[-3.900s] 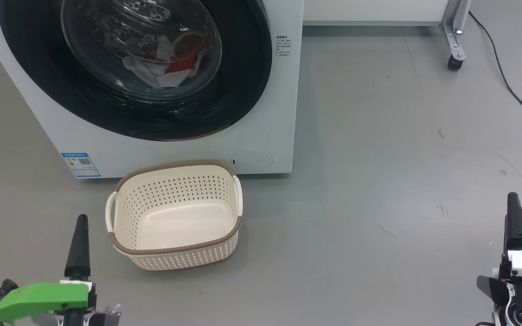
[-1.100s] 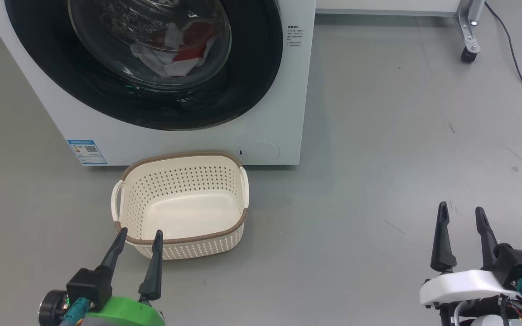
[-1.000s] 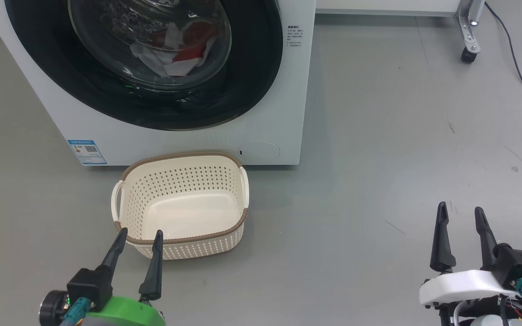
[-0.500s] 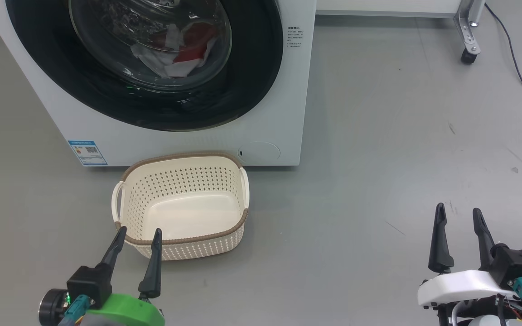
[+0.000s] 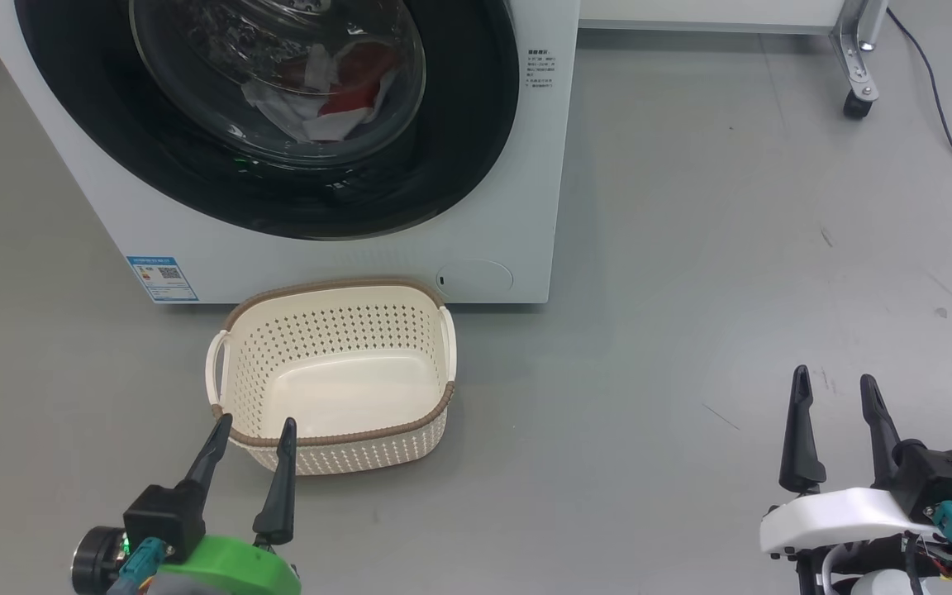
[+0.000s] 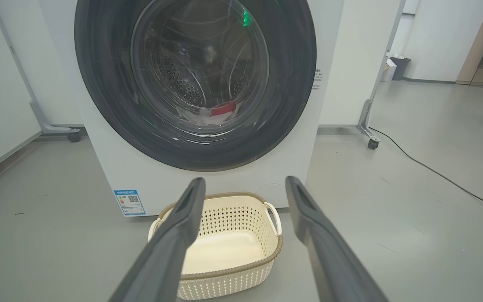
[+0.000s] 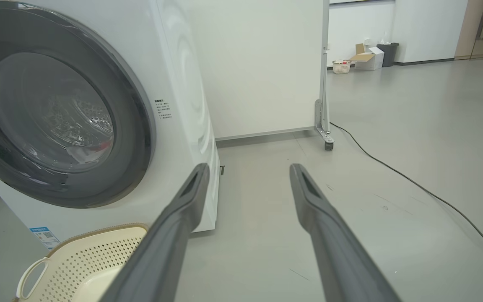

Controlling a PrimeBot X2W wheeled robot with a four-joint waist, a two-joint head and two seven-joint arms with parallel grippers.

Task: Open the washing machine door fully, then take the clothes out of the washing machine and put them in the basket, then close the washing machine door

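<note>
Head view, washing machine door (image 5: pixel 278 178): shut flush in the white front of the washing machine (image 5: pixel 344 264); no gap shows at its black rim.
Head view, clothes (image 5: pixel 335 87): red and white, heaped behind the door's glass, inside the machine.
Head view, basket (image 5: pixel 335 434): empty, on the floor (image 5: pixel 691 248) just before the machine's bottom edge, below the door.
Head view, left gripper (image 5: pixel 256 421): fingers spread wide, holding nothing, tips over the basket's near rim.
Head view, right gripper (image 5: pixel 832 374): fingers spread wide, empty, low over bare floor, well to the right of basket and machine.
Head view, change: a few seconds back each gripper showed edge-on, as a single finger. Both have since turned, so the two fingers stand side by side. Over the last second they barely stirred; the slight drift of the whole picture is the camera's.
Left wrist view, left gripper (image 6: pixel 245 180): wide fingers frame the basket (image 6: pixel 224 284) and point at the lower rim of the door (image 6: pixel 195 155); the clothes (image 6: pixel 218 112) are a red patch low behind the glass.
Right wrist view, right gripper (image 7: pixel 249 166): wide, empty, aimed at the floor past the machine's right front corner. The closed door (image 7: pixel 134 126) is at the left, a corner of the basket (image 7: pixel 99 262) at the lower left.
Meaning for the task: the arms look readied, but nothing is begun. Opening the door comes first and is not yet done.
</note>
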